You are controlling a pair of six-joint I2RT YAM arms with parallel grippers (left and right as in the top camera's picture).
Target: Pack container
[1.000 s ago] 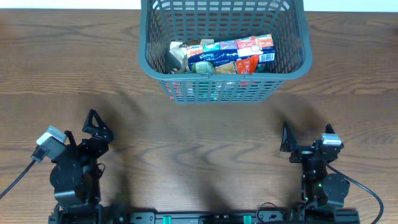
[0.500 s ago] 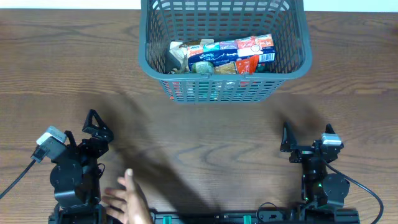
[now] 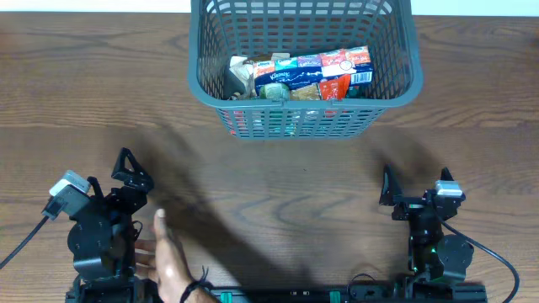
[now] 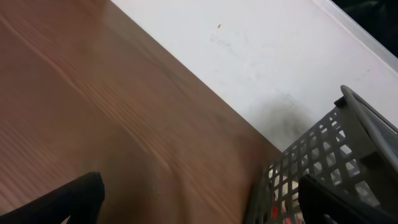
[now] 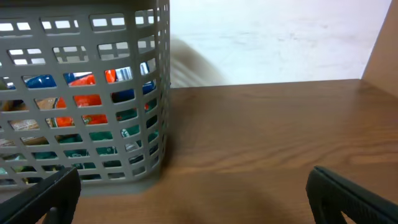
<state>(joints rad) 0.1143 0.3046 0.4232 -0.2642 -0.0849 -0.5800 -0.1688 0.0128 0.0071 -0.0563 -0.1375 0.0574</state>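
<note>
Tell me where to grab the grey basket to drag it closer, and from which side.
Take the container by the solid band of its near rim, coming down from above on the long side at the bottom of the overhead view. That edge looks level and thin enough for one finger inside and one outside, and the grocery packets lie lower than it.

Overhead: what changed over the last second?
A person's hand came in from the bottom edge, beside the left arm's base, holding nothing visible. The container, the packets in it, the open left gripper and the open right gripper did not move.
</note>
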